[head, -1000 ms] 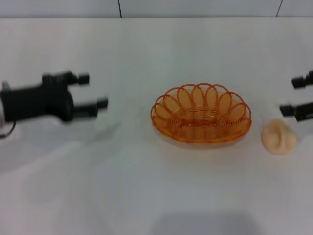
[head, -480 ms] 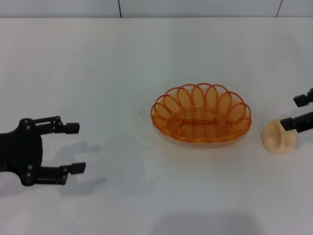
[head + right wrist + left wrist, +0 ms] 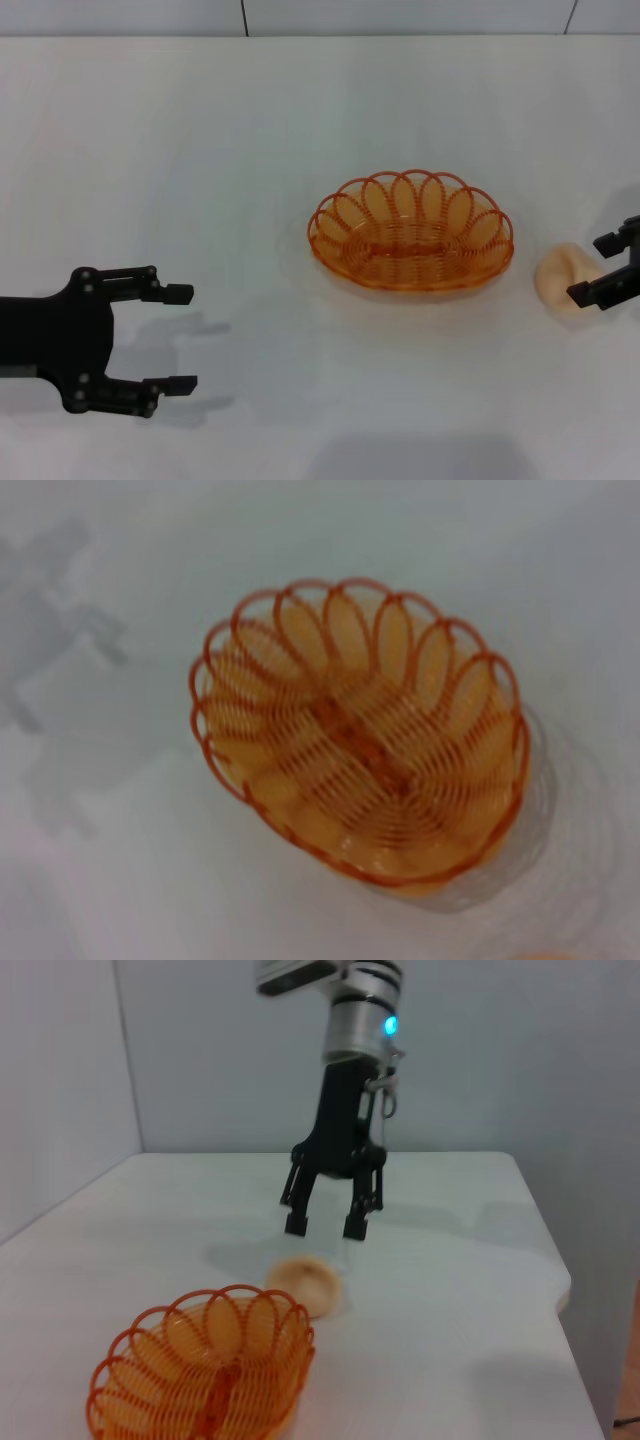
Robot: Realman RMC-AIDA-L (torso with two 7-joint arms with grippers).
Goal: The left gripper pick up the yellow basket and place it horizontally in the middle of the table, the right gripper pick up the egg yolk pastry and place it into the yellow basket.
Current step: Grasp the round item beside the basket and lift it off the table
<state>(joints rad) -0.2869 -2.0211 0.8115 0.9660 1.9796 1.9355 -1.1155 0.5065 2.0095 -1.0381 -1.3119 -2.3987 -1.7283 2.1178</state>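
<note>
Yellow basket (image 3: 411, 233) lies lengthwise at frame centre on the counter (image 3: 250, 130), released: nearest, the left end effector (image 3: 182, 338) has withdrawn to lower left, spread wide and empty, while the right end effector (image 3: 592, 268), parted, has descended over the egg yolk pastry (image 3: 562, 278) beside the basket.

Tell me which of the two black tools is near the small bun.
The right tool, open just above the bun beside the basket. The left tool is open, far off.
</note>
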